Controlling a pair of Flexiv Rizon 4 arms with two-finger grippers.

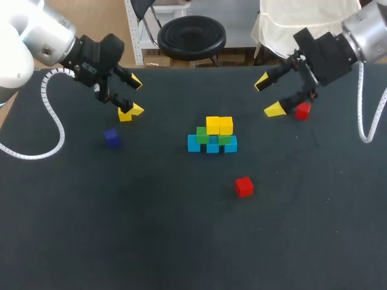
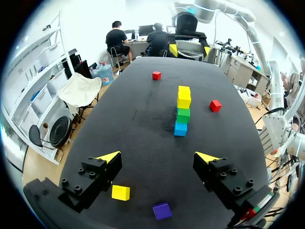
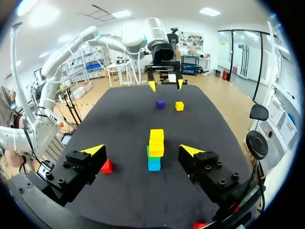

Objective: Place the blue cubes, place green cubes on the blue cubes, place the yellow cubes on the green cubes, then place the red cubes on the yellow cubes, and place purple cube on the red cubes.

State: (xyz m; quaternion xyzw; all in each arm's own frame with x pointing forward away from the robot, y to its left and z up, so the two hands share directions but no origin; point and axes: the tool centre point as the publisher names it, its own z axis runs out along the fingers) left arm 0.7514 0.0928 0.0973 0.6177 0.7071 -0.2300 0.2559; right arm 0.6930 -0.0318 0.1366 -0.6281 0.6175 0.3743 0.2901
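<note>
At the middle of the table (image 1: 181, 254) the pile stands part-built: a row of blue cubes (image 1: 211, 147) at the bottom, green cubes (image 1: 202, 134) on them, and two yellow cubes (image 1: 219, 125) side by side on top. From that I judge the first three layers laid and the red and purple layers not yet begun. One red cube (image 1: 243, 186) lies alone on the robot's side of the pile, apart from it. The other red cube (image 1: 302, 110) lies off to the right, just beside the right gripper (image 1: 270, 95), whose jaws stand wide with nothing between them. The purple cube (image 1: 112, 138) lies well to the left, with a loose yellow cube (image 2: 120, 192) near it, under the left gripper (image 1: 133, 96), which is likewise wide and empty. What remains, by my reckoning, is both reds onto the yellows, then the purple on top; whether the loose yellow belongs in the pile I cannot tell
</note>
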